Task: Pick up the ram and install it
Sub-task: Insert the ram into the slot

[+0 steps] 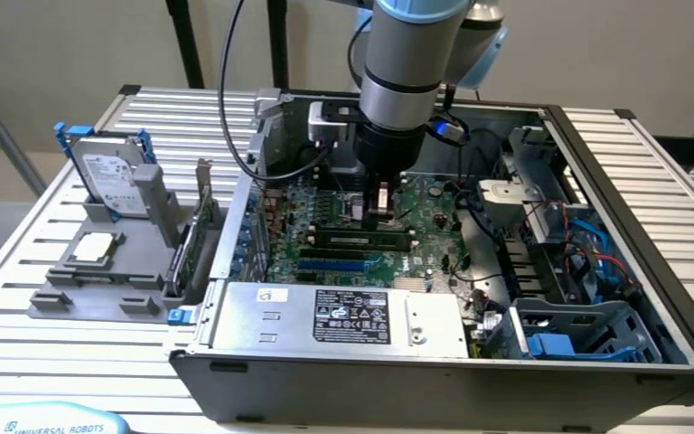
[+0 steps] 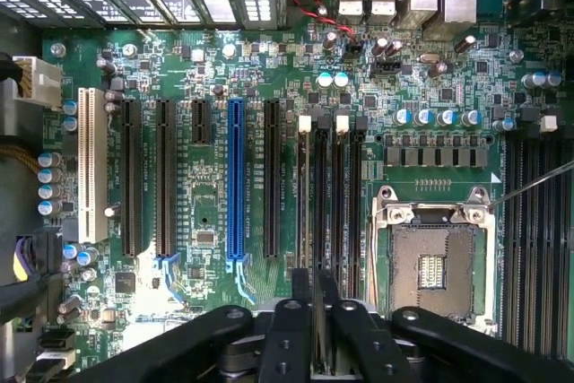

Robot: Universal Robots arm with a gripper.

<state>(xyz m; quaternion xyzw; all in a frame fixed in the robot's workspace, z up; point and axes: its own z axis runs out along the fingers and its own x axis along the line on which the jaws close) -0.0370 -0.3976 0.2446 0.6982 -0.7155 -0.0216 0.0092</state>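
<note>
The ram (image 1: pixel 365 240) is a thin green stick lying level along a black memory slot on the motherboard (image 1: pixel 426 203), inside the open computer case. My gripper (image 1: pixel 381 220) comes straight down onto its middle. In the wrist view the gripper (image 2: pixel 314 311) has its two black fingers (image 2: pixel 294 329) close together, with only a thin gap between them. They line up over the bank of black memory slots (image 2: pixel 342 186) beside the processor socket (image 2: pixel 430 262). From there the ram is seen edge-on and is mostly hidden by the fingers.
A blue slot (image 2: pixel 235 177) and several black card slots lie beside the memory slots. The power supply (image 1: pixel 335 312) fills the left part of the case's front. Outside the case, at the exterior view's left, a grey fixture (image 1: pixel 82 298) holds a hard drive (image 1: pixel 112 181), a silver processor chip (image 1: pixel 94 247) and an upright card (image 1: pixel 196 226).
</note>
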